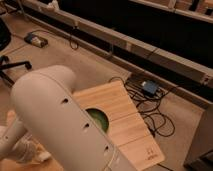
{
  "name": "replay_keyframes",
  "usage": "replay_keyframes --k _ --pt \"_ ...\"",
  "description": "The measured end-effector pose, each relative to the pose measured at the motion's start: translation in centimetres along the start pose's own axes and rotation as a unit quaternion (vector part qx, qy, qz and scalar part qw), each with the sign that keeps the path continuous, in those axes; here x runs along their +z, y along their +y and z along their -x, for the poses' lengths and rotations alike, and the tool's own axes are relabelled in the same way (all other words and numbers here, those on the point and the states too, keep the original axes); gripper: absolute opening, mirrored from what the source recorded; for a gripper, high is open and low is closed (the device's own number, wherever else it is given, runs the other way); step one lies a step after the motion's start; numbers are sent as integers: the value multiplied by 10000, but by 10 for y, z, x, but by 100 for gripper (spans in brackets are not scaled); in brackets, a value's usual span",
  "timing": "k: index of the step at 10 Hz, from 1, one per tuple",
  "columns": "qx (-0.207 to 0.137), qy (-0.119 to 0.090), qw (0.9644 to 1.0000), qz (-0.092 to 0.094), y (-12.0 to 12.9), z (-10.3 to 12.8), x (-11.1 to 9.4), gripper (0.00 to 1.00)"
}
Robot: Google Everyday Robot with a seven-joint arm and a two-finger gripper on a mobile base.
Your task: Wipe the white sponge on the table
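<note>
The table (131, 131) has a light bamboo plank top with a small dark logo mark (149, 154) near its front right corner. A large white arm link (60, 117) crosses the foreground and hides most of the tabletop. A round green object (98, 120) shows partly on the table at the arm's edge. The white sponge is at my gripper's fingers at the lower left. My gripper is partly in view; it lies just below the white arm link at the lower left.
Black cables (150, 107) and a blue power adapter (149, 87) lie on the carpet right of the table. An office chair base (12, 66) stands at left. A dark device (36, 39) sits on the floor. A dark cabinet (202, 145) stands at right.
</note>
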Motion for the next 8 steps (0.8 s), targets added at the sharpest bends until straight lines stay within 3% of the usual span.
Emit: replay_keyframes --k 8 --pt "127 -9 9999 17 -1 -8 2 24"
